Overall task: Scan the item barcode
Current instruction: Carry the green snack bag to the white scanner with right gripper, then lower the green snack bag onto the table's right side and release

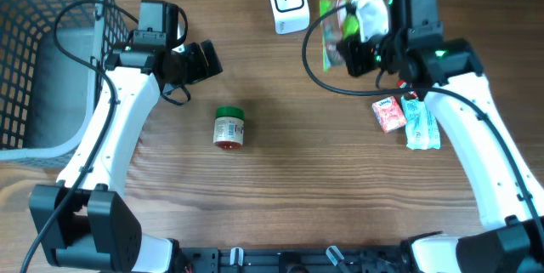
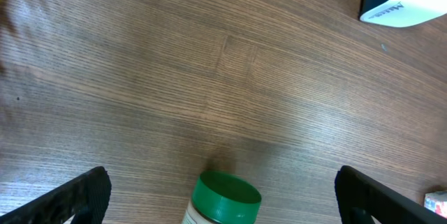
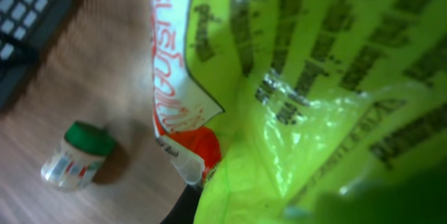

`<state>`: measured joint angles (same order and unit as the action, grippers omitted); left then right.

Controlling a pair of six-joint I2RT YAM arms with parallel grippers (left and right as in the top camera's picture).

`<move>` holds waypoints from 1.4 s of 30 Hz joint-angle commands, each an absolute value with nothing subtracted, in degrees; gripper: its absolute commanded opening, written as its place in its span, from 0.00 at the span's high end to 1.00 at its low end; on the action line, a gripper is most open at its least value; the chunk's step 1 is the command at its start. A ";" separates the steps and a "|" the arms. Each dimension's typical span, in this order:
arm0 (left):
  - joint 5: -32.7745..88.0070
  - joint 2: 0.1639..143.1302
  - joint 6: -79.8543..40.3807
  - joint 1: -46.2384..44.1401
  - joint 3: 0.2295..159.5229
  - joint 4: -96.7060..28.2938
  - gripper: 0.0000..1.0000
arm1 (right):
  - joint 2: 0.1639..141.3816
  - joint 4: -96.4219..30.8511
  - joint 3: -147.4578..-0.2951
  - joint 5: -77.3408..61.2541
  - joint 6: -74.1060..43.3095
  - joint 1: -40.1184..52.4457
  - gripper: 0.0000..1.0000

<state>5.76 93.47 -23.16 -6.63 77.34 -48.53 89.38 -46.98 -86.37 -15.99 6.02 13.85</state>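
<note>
In the overhead view, the left gripper point(image 1: 202, 60) is hovering over the tabletop point(image 1: 280, 196) left of centre, its jaws standing wide apart and holding nothing. A small jar point(image 1: 228, 127) with a green lid is lying on its side just below it, apart from the fingers. A wire basket point(image 1: 34, 60) is sitting at the upper left. At the top centre, a white scanner point(image 1: 288, 2) is standing upright. Just to its right, the right gripper point(image 1: 350, 52) is clamping a green packet point(image 1: 331, 28) and holding it up off the wood beside the scanner. A pink packet point(image 1: 389, 114) and a pale blue packet point(image 1: 421, 125) are lying side by side on the right, under the right arm.

In the left wrist view, the left gripper point(image 2: 222, 176) is showing its two dark fingers point(image 2: 77, 197) at the lower corners, spread fully with nothing between them. The jar's green lid point(image 2: 227, 190) is poking up at the bottom centre, touching neither finger. The scanner point(image 2: 405, 1) is cut off at the upper right, and a corner of the pink packet point(image 2: 436, 199) is peeking in at the lower right edge.

In the right wrist view, the green packet point(image 3: 321, 91) is filling most of the frame, blurred and very close, with a white and red printed strip along its left side. The gripper's own fingers are not showing clearly here. The jar point(image 3: 77, 155) is lying at the lower left, and a dark grid point(image 3: 24, 15) is crossing the upper left corner.
</note>
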 commanded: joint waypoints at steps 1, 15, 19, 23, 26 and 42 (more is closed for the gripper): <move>5.02 93.76 -22.72 -6.52 77.23 -48.49 0.00 | 95.31 -50.78 -101.69 -12.58 11.40 14.31 0.96; 5.02 93.76 -22.72 -6.52 77.23 -48.49 0.00 | 132.99 -12.47 -116.99 24.62 47.97 26.96 0.96; 5.02 93.76 -22.72 -6.52 77.23 -48.49 0.00 | 139.06 -7.33 -116.84 27.62 53.54 29.34 0.96; 5.02 93.76 -22.72 -6.52 77.23 -48.49 0.00 | 133.73 -10.04 -116.97 23.66 41.63 28.12 0.96; 5.02 93.76 -22.72 -6.52 77.23 -48.49 0.00 | 120.44 -25.54 -116.97 13.17 24.49 23.68 0.96; 5.02 93.76 -22.72 -6.52 77.23 -48.49 0.00 | 113.19 -79.88 -89.34 13.06 2.96 7.16 0.07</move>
<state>5.39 93.67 -23.16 -6.63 77.30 -48.60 114.21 -78.54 -84.62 8.84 5.87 7.53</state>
